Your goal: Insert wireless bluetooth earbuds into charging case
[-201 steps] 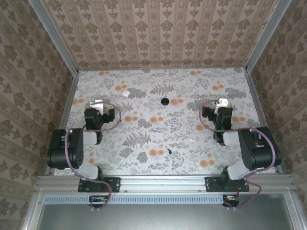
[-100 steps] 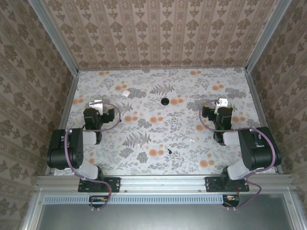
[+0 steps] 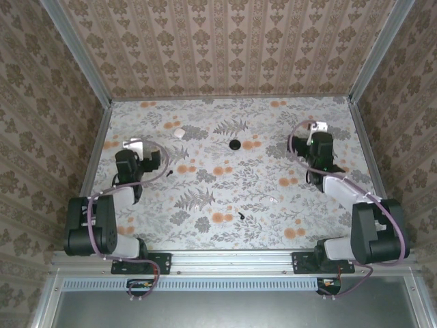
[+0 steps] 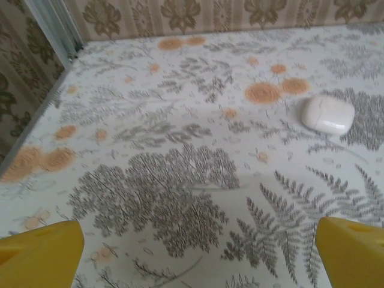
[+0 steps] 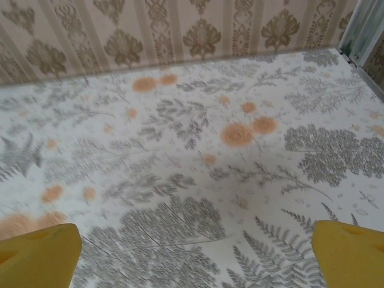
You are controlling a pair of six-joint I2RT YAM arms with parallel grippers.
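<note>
The left jaws stood wide apart and empty, and so did the right jaws. The charging case [image 4: 327,114] lay ahead and right of the left jaws, toward the worktop's [image 3: 205,116] far-left corner. Its long axis ran crosswise to them. The left arm [image 3: 95,219] was nearer. One stemmed earbud lay by the left jaws and another mid-near.

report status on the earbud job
Left end effector and right end effector open, empty. Charging case closed, untouched. Stem earbuds loose, apart. Nothing blocking.
</note>
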